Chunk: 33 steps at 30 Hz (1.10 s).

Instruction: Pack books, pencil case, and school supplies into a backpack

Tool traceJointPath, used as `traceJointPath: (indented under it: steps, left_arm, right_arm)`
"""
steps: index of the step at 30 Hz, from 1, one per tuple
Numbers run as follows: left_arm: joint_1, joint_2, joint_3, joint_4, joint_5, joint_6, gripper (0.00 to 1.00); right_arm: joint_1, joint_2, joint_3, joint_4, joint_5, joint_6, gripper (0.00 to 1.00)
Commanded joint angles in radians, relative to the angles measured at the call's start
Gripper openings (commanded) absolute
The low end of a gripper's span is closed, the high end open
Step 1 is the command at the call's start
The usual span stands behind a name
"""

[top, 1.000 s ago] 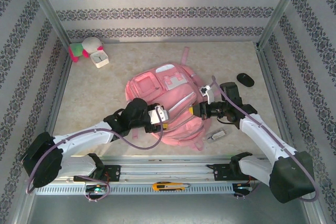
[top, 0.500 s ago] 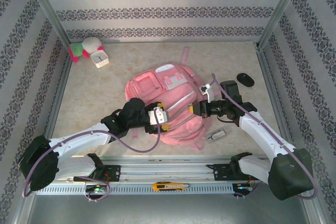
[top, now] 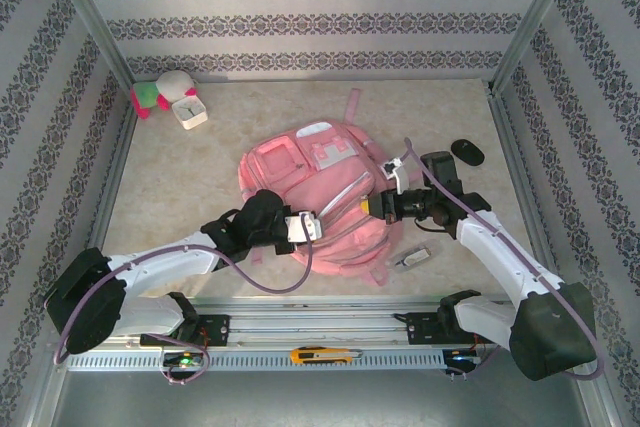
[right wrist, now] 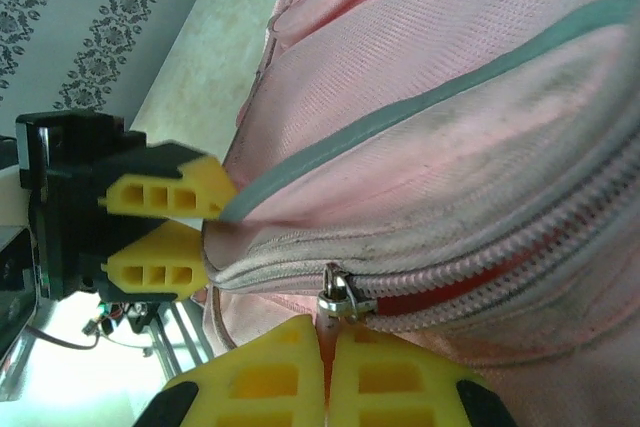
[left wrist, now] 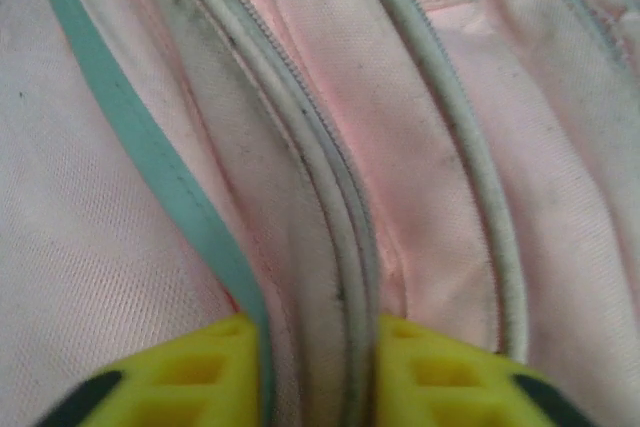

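Your right gripper (right wrist: 322, 335) is clenched, its 2 yellow fingers pressed together on the small metal zip pull (right wrist: 336, 293) of the pink backpack (top: 285, 162). Just across the same seam, your left gripper (right wrist: 205, 219) is pinched on a fold of the backpack's fabric beside a teal trim strip (left wrist: 150, 162). In the left wrist view, a ridge of cloth and zip piping runs up between its 2 fingertips. The backpack lies flat in the middle of the table (top: 170, 187), between the 2 arms. A small silver-grey gadget (top: 412, 259) sits on the table just beside the bag's near right corner. The likely step is drawing the zip along its track while the left side anchors the cloth. The main risk is the zip pull: it is tiny and held only at the fingertips, so a tug off the line of the track could let it slip out or jam it in the teeth. The left pinch looks shallow and sits on cloth and zip piping only. If it slides, the whole bag will probably drag toward the right arm instead of the zip moving. Loose fabric beside the zip pull could also get caught under it. A dragged bag could nudge the gadget toward the table's near edge. Pull along the track, slowly, with the left hold firm.
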Motion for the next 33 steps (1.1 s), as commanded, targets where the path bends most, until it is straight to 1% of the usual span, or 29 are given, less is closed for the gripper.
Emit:
traceJointPath:
  steps: [1, 3, 5, 8, 10, 13, 16, 18, 19, 20, 21, 23, 24, 25, 27, 29, 31, 33]
  left_arm:
    - [-0.022, -0.052, 0.043, 0.108, -0.039, -0.11, 0.06]
    - [-0.042, -0.062, 0.059, 0.147, -0.07, -0.188, 0.0]
    - [-0.057, -0.051, 0.078, 0.183, -0.119, -0.272, 0.0]
    - [-0.072, -0.02, 0.107, 0.223, -0.169, -0.323, 0.0]
    - [-0.074, 0.006, 0.127, 0.238, -0.185, -0.334, 0.0]
    - [-0.074, 0.024, 0.156, 0.233, -0.205, -0.336, 0.0]
    - [-0.074, 0.017, 0.163, 0.227, -0.218, -0.32, 0.0]
    - [-0.071, 0.003, 0.158, 0.215, -0.245, -0.295, 0.0]
    - [-0.065, -0.011, 0.15, 0.204, -0.25, -0.273, 0.0]
    - [-0.052, -0.028, 0.142, 0.186, -0.243, -0.25, 0.0]
    - [-0.04, -0.045, 0.134, 0.161, -0.224, -0.231, 0.0]
    - [0.011, -0.094, 0.11, 0.095, -0.114, -0.185, 0.0]
    - [0.035, -0.117, 0.1, 0.063, -0.067, -0.159, 0.0]
    - [0.063, -0.145, 0.088, 0.029, -0.016, -0.134, 0.0]
    - [0.124, -0.189, 0.079, -0.046, 0.116, -0.096, 0.0]
    - [0.176, -0.217, 0.088, -0.131, 0.205, -0.067, 0.0]
    - [0.199, -0.224, 0.118, -0.258, 0.249, -0.009, 0.0]
    - [0.205, -0.221, 0.142, -0.38, 0.244, 0.077, 0.0]
  right_arm:
    - [0.005, -0.002, 0.028, 0.037, -0.057, 0.011, 0.0]
    - [0.031, -0.003, 0.018, 0.087, -0.058, 0.065, 0.0]
    - [0.087, -0.004, 0.014, 0.125, -0.044, 0.113, 0.0]
    - [0.202, -0.011, 0.02, 0.137, 0.011, 0.149, 0.0]
    - [0.274, -0.022, -0.002, 0.187, 0.05, 0.213, 0.0]
    - [0.352, -0.051, -0.058, 0.258, 0.12, 0.29, 0.0]
    - [0.389, -0.064, -0.112, 0.345, 0.157, 0.371, 0.0]
    - [0.39, -0.074, -0.111, 0.315, 0.175, 0.361, 0.0]
    - [0.387, -0.087, -0.103, 0.269, 0.195, 0.336, 0.06]
    - [0.381, -0.105, -0.093, 0.221, 0.21, 0.303, 0.16]
    - [0.371, -0.121, -0.086, 0.18, 0.217, 0.274, 0.23]
    - [0.338, -0.166, -0.05, 0.063, 0.219, 0.186, 0.42]
    - [0.319, -0.183, -0.028, 0.004, 0.214, 0.147, 0.47]
    - [0.297, -0.197, 0.002, -0.064, 0.207, 0.087, 0.49]
    - [0.259, -0.215, 0.06, -0.16, 0.214, -0.022, 0.5]
    - [0.246, -0.208, 0.126, -0.235, 0.256, -0.141, 0.52]
    - [0.247, -0.174, 0.186, -0.279, 0.302, -0.254, 0.54]
    - [0.249, -0.118, 0.24, -0.307, 0.329, -0.384, 0.54]
